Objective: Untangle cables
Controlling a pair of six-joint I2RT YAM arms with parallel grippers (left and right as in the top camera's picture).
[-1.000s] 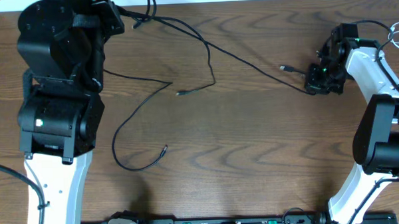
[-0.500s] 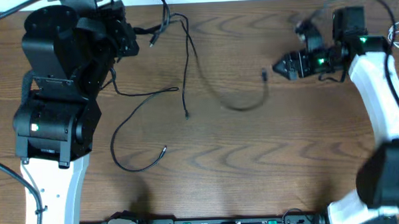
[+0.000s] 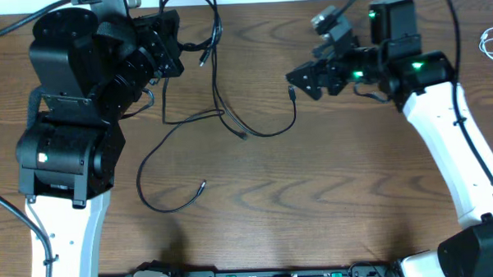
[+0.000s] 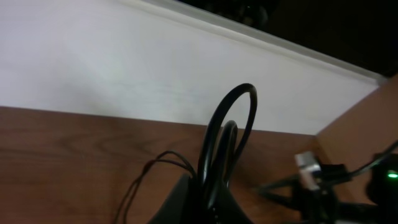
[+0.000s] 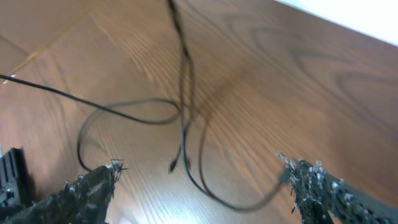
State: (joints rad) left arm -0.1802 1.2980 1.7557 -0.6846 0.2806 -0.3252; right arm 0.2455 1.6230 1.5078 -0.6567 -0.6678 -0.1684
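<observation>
Cables [image 3: 273, 133], thin, black and looped, dangle from the clenched left tool [image 3: 180, 54]; right tool [image 3: 302, 79] gapes released, arm outstretched, a plug end just beside it

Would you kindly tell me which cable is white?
The small looped cable at the overhead view's far right edge; the black cables all lie further left.

The desk [image 3: 331, 193] is brown wood, boldly grained, with a soft satin sheen. The cables [image 3: 254, 134] look like smooth black rubbery plastic. The left arm [image 3: 72, 79] is black and white plastic, and the right arm [image 3: 444, 132] is the same. The right gripper [image 5: 200, 167] has rough, gritty dark fingers [image 5: 87, 190].
</observation>
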